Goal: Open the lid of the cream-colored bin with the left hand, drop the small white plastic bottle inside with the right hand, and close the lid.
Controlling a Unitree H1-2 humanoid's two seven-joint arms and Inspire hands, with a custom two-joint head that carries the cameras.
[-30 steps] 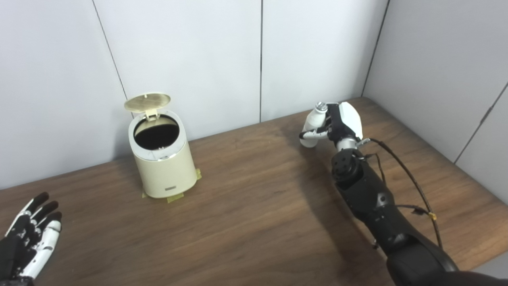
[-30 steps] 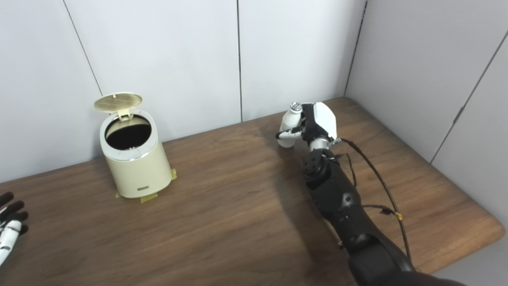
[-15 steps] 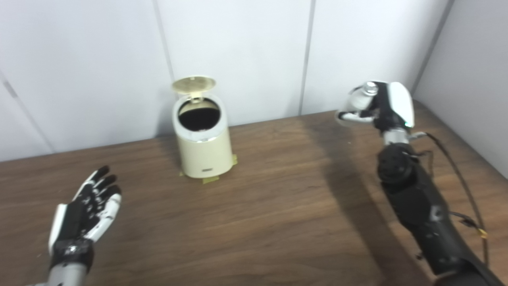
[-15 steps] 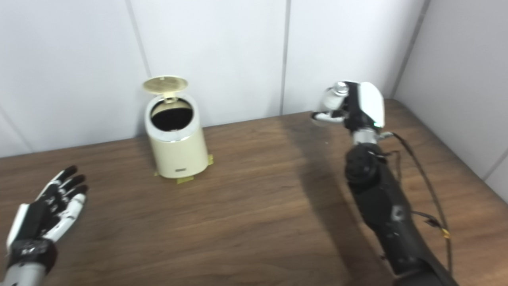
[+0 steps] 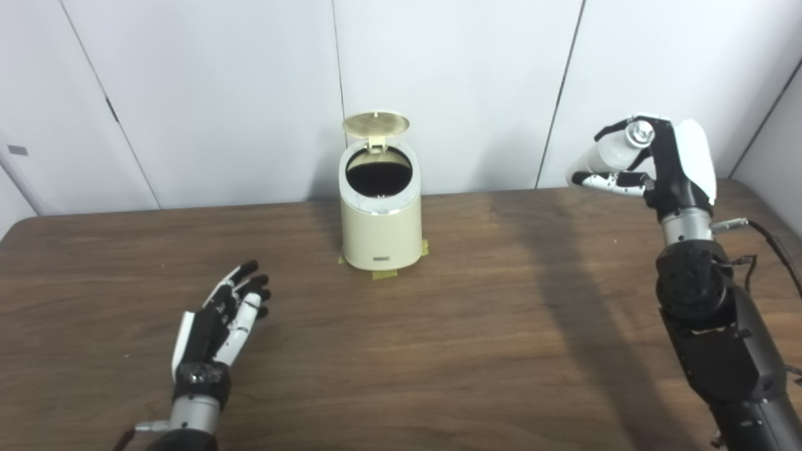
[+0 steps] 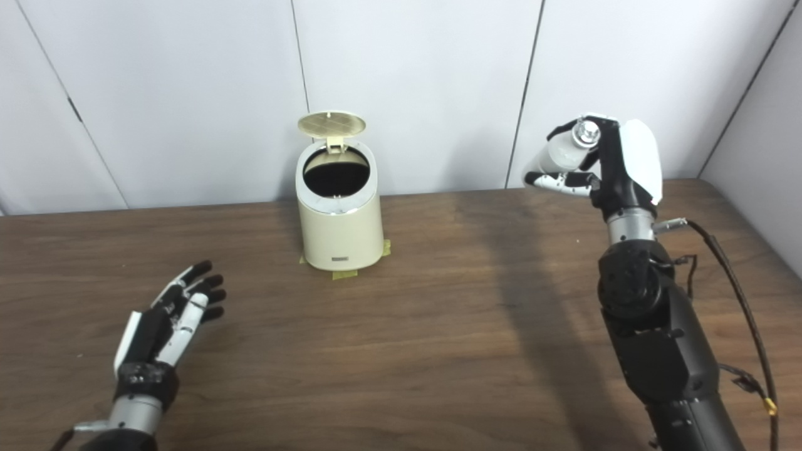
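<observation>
Since a second ago the camera has swung left, and the right hand (image 5: 651,164) has lifted the small white plastic bottle (image 5: 617,150) off the table (image 5: 438,351); it now holds it raised in the air, well to the right of the cream-colored bin (image 5: 380,219). Its fingers (image 5: 611,180) are wrapped around the bottle, which lies tilted with its silvery cap (image 5: 641,131) toward the camera. The bin stands at the back of the wooden table near the white wall panels (image 5: 207,94), on strips of yellowish tape (image 5: 383,274). Its round lid (image 5: 376,123) is tipped up at the rear hinge, leaving the dark mouth uncovered. The left hand (image 5: 216,326) hovers low over the near left part of the table, palm facing inward, fingers loosely curled and holding nothing, well apart from the bin.
</observation>
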